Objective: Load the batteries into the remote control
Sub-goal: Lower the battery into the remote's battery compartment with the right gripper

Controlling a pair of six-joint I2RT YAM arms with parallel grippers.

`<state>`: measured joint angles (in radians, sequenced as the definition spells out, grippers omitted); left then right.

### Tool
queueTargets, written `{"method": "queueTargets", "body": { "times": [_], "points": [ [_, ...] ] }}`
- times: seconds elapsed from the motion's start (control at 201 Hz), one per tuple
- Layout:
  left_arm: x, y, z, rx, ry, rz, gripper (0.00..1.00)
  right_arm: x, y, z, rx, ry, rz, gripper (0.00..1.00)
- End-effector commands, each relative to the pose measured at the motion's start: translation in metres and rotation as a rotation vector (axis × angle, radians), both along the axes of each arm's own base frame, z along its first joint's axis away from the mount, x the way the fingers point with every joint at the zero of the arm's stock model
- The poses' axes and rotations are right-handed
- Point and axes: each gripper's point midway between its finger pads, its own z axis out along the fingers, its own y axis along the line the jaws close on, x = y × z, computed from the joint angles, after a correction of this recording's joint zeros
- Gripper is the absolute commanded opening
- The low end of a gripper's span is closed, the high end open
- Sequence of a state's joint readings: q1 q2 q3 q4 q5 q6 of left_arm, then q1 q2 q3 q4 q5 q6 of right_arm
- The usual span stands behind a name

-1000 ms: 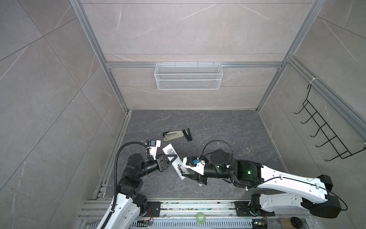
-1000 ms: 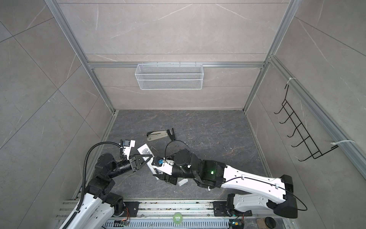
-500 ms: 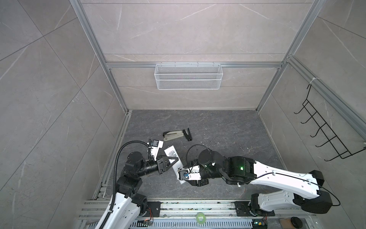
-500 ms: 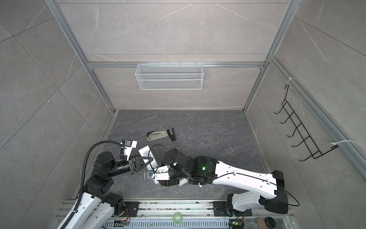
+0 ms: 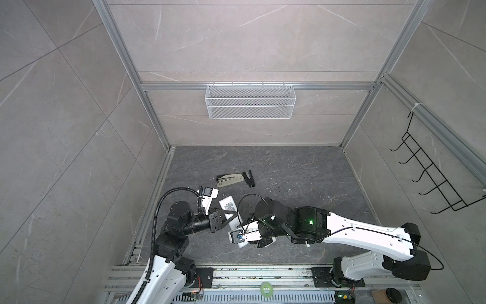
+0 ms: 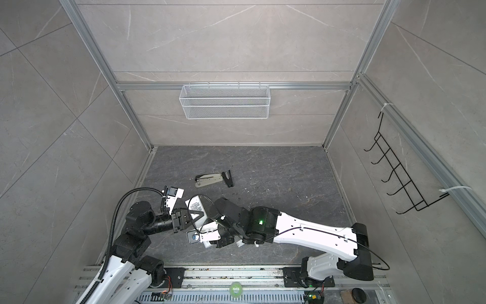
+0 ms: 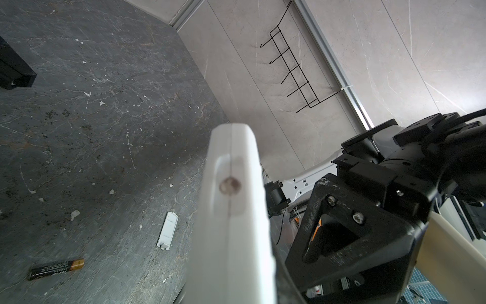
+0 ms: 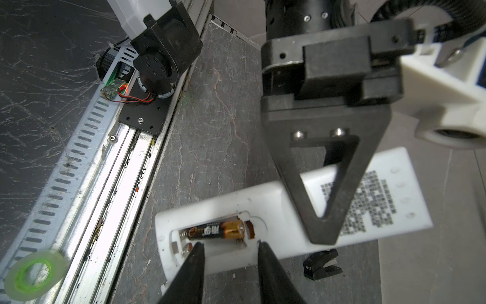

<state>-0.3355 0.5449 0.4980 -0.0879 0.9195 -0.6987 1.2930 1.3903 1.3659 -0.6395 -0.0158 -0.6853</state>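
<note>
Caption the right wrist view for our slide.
One battery seated in the remote control; right end effector open beside it.

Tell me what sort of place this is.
Probably a robot test cell: grey tiled walls in an aluminium frame, two white-and-black robot arms on a slotted metal rail, a white wire basket.

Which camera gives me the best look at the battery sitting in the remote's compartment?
The right wrist view: the battery lies in the remote's open compartment, label and gold end sharp. Both top views hide it under the right arm. The left wrist view shows only the remote's edge and a second, loose battery.
</note>
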Motion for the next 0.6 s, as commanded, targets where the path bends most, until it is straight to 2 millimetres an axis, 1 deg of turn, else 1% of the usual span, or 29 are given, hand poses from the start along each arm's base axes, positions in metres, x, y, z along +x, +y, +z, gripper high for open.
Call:
{"method": "queueTargets", "body": {
  "times": [0.0, 0.359, 0.488, 0.593],
  "points": [
    [-0.007, -0.001, 0.023, -0.024, -0.087, -0.036, 0.0, 0.0, 0.006, 0.004, -0.001, -0.018, 0.015, 0.36],
    [-0.007, -0.001, 0.024, -0.026, -0.088, -0.039, 0.0, 0.001, 0.011, -0.007, -0.038, -0.024, 0.022, 0.29],
    [-0.007, -0.001, 0.024, -0.026, -0.088, -0.039, 0.0, 0.002, 0.012, -0.011, -0.054, -0.031, 0.022, 0.21],
    [-0.007, -0.001, 0.024, -0.028, -0.088, -0.04, 0.0, 0.002, 0.012, -0.015, -0.068, -0.035, 0.022, 0.18]
  ]
}}
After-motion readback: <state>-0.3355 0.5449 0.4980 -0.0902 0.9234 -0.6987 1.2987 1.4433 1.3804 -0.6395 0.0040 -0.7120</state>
